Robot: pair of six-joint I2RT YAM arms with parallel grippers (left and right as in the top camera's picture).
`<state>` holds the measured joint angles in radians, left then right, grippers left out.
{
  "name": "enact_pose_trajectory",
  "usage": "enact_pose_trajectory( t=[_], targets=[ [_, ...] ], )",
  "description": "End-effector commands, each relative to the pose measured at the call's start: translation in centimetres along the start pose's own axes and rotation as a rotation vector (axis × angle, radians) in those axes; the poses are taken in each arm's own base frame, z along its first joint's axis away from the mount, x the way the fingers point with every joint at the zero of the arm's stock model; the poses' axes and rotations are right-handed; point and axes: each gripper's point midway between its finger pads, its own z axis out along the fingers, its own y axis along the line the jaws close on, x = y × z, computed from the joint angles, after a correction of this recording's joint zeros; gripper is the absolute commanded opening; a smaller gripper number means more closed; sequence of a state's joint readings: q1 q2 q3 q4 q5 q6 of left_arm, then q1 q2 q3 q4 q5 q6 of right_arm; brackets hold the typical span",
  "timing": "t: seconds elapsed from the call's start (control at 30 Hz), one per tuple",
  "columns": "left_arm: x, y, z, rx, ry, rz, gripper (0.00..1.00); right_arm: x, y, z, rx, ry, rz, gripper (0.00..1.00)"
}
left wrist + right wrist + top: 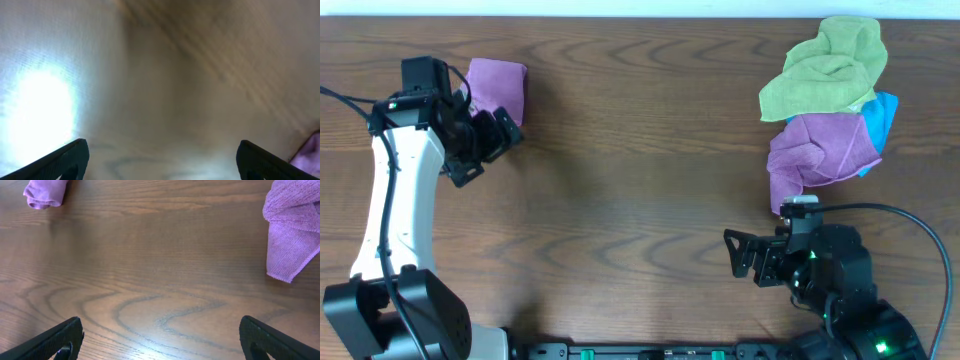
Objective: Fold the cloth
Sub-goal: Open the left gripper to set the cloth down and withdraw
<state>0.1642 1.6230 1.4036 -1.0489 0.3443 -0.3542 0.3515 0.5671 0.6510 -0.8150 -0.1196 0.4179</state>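
Dark brown wood-grain table (640, 170) fills the overhead view. At its far left the black left gripper (495, 150) on its white arm sits with its jaws spread and nothing between them. The small folded purple cloth (498, 88) lies just beyond the jaws, close to them but outside the gap. Near the front right, the black right gripper (735, 255) points left over bare wood, jaws parted and empty. Behind it is a heap of three: a crumpled green towelling cloth (830, 65) on top at the back, a crumpled purple towelling cloth (820, 150) nearest the gripper, and a bright blue cloth (882, 118) showing at the heap's right side.

From the left wrist the picture is blurred, with a strong glare patch on the wood at left. The left gripper (161, 161) shows only its two dark fingertips (65, 160) at the bottom corners, set wide apart over bare table (200, 75). A sliver of purple cloth (309, 152) shows at the right edge (outside the jaws).

From the right wrist the right gripper (162, 341) is likewise wide open, fingertips (55, 342) at the bottom corners with only table (160, 280) between. The small folded purple cloth (45, 192) lies far off at upper left. The crumpled purple towelling cloth (292, 235) hangs into view at upper right, well ahead of the jaws and untouched.
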Motion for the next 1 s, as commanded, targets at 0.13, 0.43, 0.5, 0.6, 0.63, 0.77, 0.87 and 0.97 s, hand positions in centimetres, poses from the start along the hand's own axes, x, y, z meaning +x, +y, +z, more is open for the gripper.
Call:
enact_pose_trajectory(
  t=[0.13, 0.43, 0.5, 0.6, 0.63, 0.77, 0.87, 0.97],
  targets=[
    [1.3, 0.8, -1.5, -0.025, 0.025, 0.019, 0.95, 0.2, -0.2, 0.1, 0.002, 0.002, 0.02, 0.99],
    [1.1, -1.0, -4.6, 0.053, -0.088, 0.253, 0.95, 0.2, -0.2, 0.1, 0.002, 0.002, 0.02, 0.99],
    [1.4, -0.7, -6.7, 0.028, -0.163, 0.275, 0.95, 0.2, -0.2, 0.1, 0.002, 0.002, 0.02, 0.99],
    [2.4, -0.2, -10.4, -0.011, -0.288, 0.318, 0.95, 0.2, -0.1, 0.1, 0.002, 0.002, 0.02, 0.99],
    [2.7, -0.2, -11.5, -0.013, -0.327, 0.344, 0.95, 0.2, -0.1, 0.1, 0.002, 0.002, 0.02, 0.99],
    [4.1, 0.3, -14.4, -0.033, -0.444, 0.404, 0.95, 0.2, -0.2, 0.1, 0.002, 0.002, 0.02, 0.99],
    [4.9, 0.5, -14.5, -0.019, -0.534, 0.446, 0.95, 0.2, -0.2, 0.1, 0.002, 0.002, 0.02, 0.99],
    [5.6, 1.2, -13.5, 0.002, -0.61, 0.461, 0.95, 0.2, -0.1, 0.1, 0.002, 0.002, 0.02, 0.99]
  ],
)
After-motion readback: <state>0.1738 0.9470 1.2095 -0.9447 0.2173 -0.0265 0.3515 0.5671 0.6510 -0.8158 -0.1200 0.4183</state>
